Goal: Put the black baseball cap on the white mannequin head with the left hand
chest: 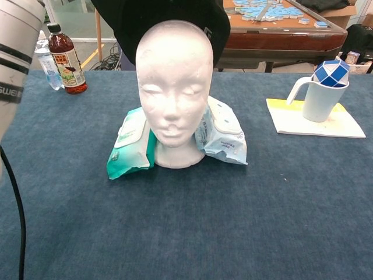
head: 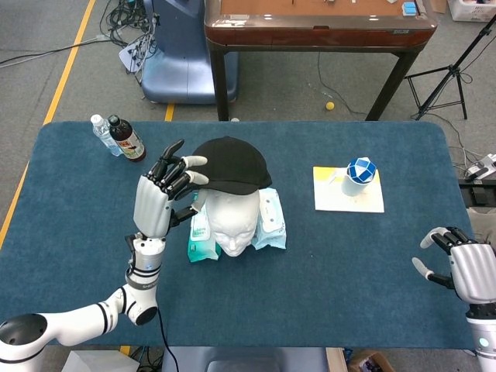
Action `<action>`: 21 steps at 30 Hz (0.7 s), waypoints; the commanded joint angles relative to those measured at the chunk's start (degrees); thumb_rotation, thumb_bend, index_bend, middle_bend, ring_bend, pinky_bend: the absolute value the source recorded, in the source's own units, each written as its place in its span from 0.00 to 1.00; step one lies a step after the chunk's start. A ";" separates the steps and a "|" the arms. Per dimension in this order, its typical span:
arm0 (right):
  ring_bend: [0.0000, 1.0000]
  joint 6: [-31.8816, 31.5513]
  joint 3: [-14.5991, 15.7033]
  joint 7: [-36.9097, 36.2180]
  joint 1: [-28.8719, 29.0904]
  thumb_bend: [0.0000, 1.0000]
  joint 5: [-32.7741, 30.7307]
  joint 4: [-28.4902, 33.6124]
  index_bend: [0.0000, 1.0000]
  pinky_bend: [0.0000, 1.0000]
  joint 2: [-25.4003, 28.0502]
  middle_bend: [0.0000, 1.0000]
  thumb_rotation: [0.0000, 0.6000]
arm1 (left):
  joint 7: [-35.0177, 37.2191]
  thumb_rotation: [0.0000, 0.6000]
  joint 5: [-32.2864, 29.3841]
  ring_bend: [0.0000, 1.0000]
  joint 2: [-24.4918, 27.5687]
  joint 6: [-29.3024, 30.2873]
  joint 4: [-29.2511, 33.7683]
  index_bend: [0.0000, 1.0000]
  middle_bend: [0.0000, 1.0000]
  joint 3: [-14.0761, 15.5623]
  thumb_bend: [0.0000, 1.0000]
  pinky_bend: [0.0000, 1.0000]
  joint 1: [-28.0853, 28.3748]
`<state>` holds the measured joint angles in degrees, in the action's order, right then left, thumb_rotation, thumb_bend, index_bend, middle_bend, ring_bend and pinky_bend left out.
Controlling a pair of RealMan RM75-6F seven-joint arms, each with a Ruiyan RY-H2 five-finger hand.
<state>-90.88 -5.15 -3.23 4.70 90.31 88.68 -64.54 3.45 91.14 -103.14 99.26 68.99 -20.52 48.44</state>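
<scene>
The black baseball cap point(head: 230, 164) hangs over the back and top of the white mannequin head point(head: 232, 221) at the table's middle. My left hand point(head: 164, 194) stands just left of the head and holds the cap's left edge between thumb and fingers. In the chest view the cap point(chest: 157, 23) shows behind and above the mannequin head point(chest: 173, 87), whose face is uncovered; only my left forearm point(chest: 16, 52) appears there, at the upper left. Above the table's right edge, my right hand point(head: 459, 267) hovers with fingers apart and holds nothing.
Two wet-wipe packs point(head: 271, 221) lie against the head's base. A brown drink bottle point(head: 126, 138) and a water bottle point(head: 101, 133) stand at the back left. A white mug point(head: 358, 177) holding a blue-white ball sits on a sheet point(head: 349, 200) at the right.
</scene>
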 commanded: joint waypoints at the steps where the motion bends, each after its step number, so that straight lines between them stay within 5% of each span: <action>1: 0.38 0.04 -0.02 0.06 0.01 0.20 -0.05 -0.01 0.54 0.65 -0.02 0.48 1.00 | -0.20 1.00 0.66 0.12 -0.21 0.56 0.63 0.84 0.38 0.80 0.39 0.36 -0.70; 21: 0.38 0.46 -0.07 0.68 0.11 0.20 -0.36 0.02 0.54 0.65 -0.12 0.48 1.00 | -0.41 1.00 4.80 0.12 -1.62 3.23 -0.63 0.82 0.37 6.39 0.39 0.36 -5.95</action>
<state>-90.42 -5.23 -2.54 4.80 89.95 88.70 -64.66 2.94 95.86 -104.70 102.41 68.42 -14.21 42.59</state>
